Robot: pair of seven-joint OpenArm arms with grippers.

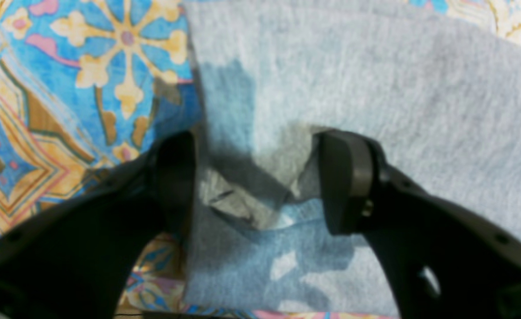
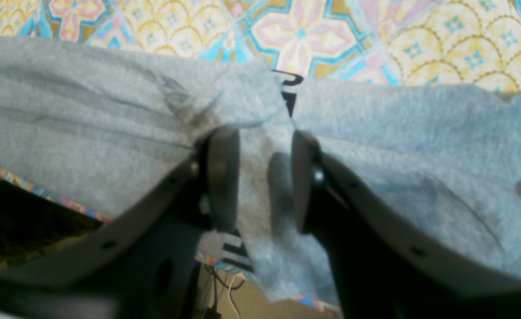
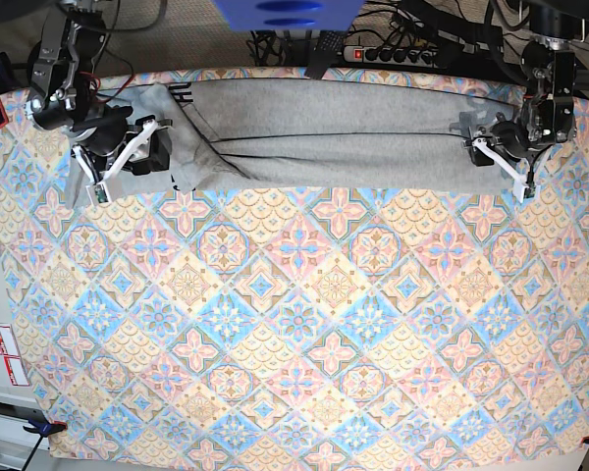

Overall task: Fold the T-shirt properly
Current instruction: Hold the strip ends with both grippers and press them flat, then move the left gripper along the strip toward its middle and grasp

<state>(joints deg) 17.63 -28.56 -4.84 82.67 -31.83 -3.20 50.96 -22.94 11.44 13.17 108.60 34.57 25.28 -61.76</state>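
**Both grippers at the ends of the shirt**

At the far edge of the cloth (image 3: 294, 324), the shirt (image 3: 334, 132) is lying stretched into a long grey band, with one gripper working at each end.

The left gripper (image 1: 256, 181) is standing with its jaws spread wide. A crumpled corner of the shirt (image 1: 375, 88) is sitting between its fingers (image 1: 344, 181), loose in the gap; neither pad is pressing it. Left of those fingers the patterned cloth (image 1: 65, 88) is showing; right of them and beyond them flat grey fabric is running on.

The right gripper (image 2: 265, 177) is standing about half open, and the shirt (image 2: 420, 146) is lying below its fingers (image 2: 223, 173). Both pads are hovering well above the fabric, with nothing pinched between them. Just past the fingertips black lettering is peeking out of a fold, and more is showing below them.

The base view is showing what the wrist views are missing: the whole band, its creases running lengthwise, the left gripper (image 3: 491, 142) and right gripper (image 3: 128, 147) well apart at opposite ends. The wrist views alone are showing the gaps between the fingers.
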